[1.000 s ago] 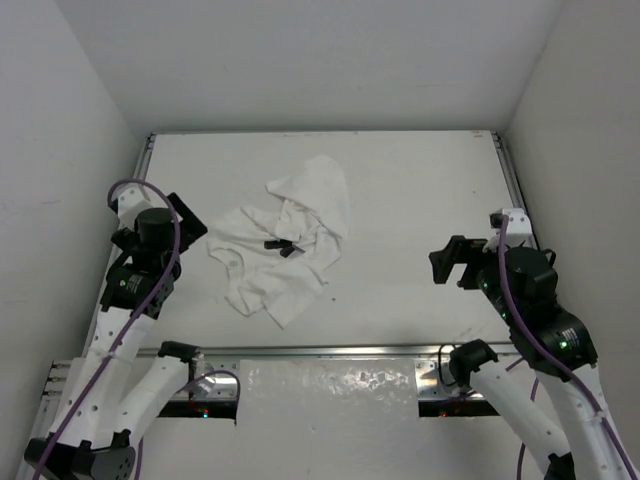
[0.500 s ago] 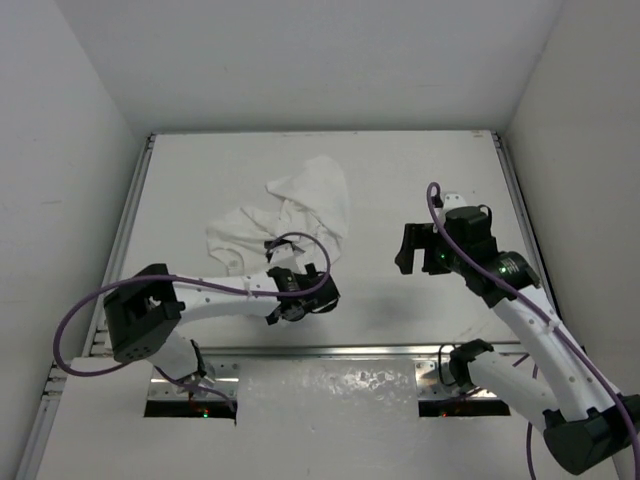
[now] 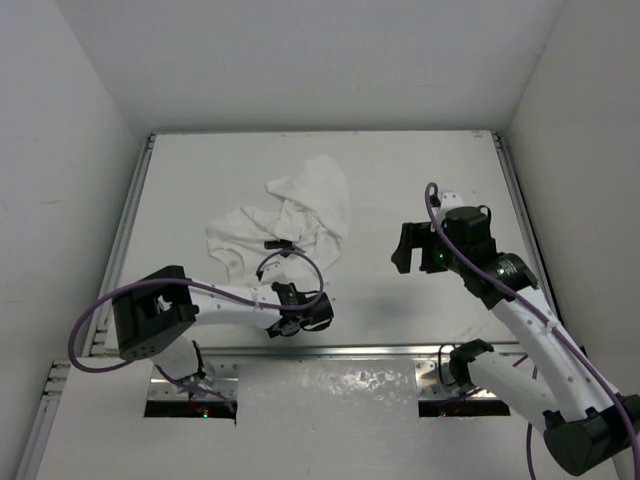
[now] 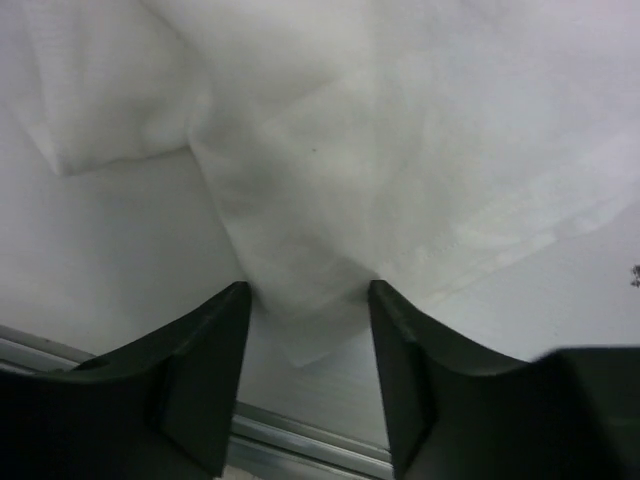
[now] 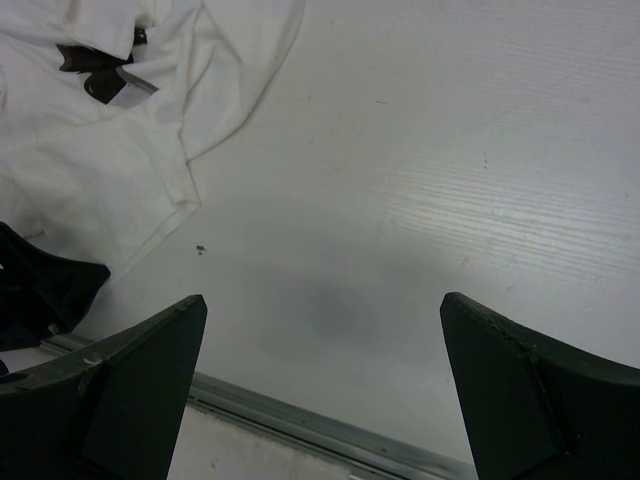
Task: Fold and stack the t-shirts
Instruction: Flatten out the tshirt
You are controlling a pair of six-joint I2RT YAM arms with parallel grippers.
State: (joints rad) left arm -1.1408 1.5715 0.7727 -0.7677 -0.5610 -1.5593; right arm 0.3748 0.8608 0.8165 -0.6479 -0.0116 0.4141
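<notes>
T-shirt [image 4: 400, 150] corner between left fingers [image 4: 200, 380]

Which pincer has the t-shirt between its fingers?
The left pincer: a corner of the t-shirt lies between its fingers. The right pincer stands wide over the table, apart from the cloth.

White-walled bay around a white table

A white tabletop [image 3: 420, 170] with faint streaky grain sits enclosed by plain matte walls: a back wall [image 3: 320, 60], a left wall [image 3: 50, 200] and a right wall [image 3: 590, 150]. Aluminium rails run along its left side [image 3: 135, 210], right side [image 3: 512, 190] and near edge [image 3: 380, 350]. The light is soft and even, leaving one dim grey shadow [image 5: 330, 300] on the tabletop.
</notes>
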